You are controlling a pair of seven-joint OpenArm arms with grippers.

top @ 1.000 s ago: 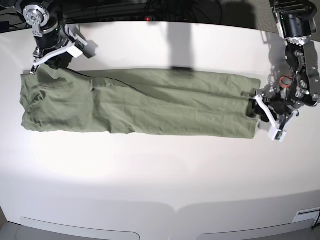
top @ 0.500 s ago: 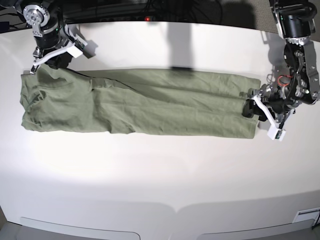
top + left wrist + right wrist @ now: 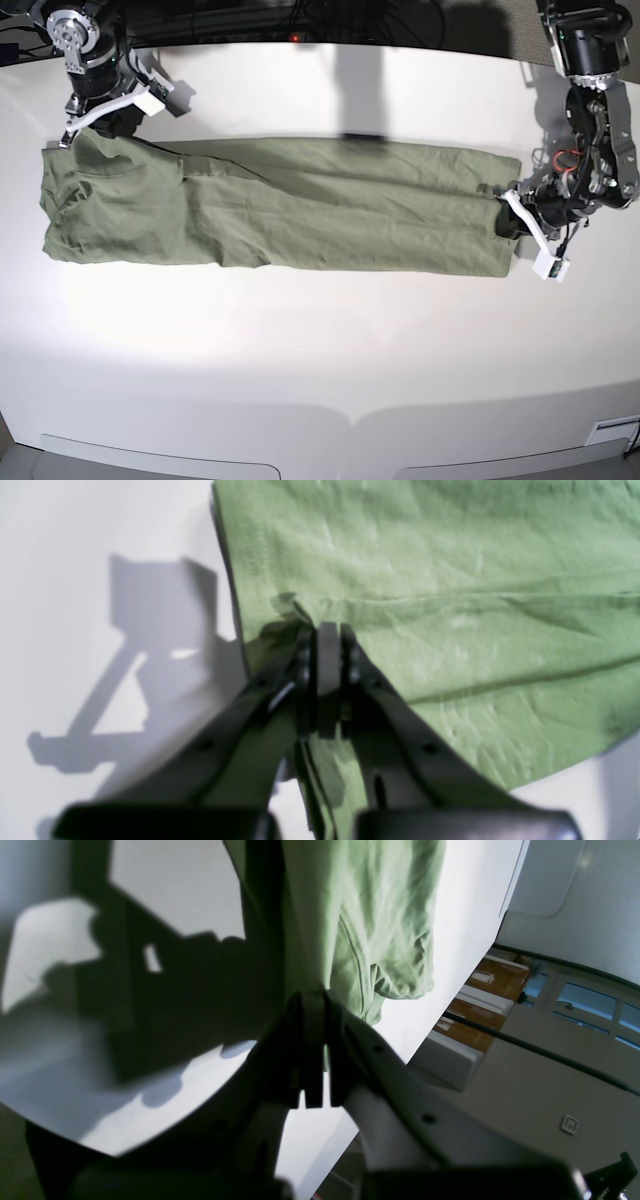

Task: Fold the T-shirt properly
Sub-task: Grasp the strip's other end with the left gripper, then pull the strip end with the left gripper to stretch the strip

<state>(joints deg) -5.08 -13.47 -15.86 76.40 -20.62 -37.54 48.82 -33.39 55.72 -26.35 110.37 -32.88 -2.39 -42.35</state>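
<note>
T-shirt [image 3: 280, 205] stretched between both tools

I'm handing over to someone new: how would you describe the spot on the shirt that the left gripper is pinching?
On the white table, the sage-green cotton T-shirt lies folded into one long band. Follow it to the base view's right end: the left gripper is shut on that short edge, about midway, where the cloth puckers.

White table [image 3: 320, 340], windows [image 3: 590, 1002] beyond, hard shadows.
</note>
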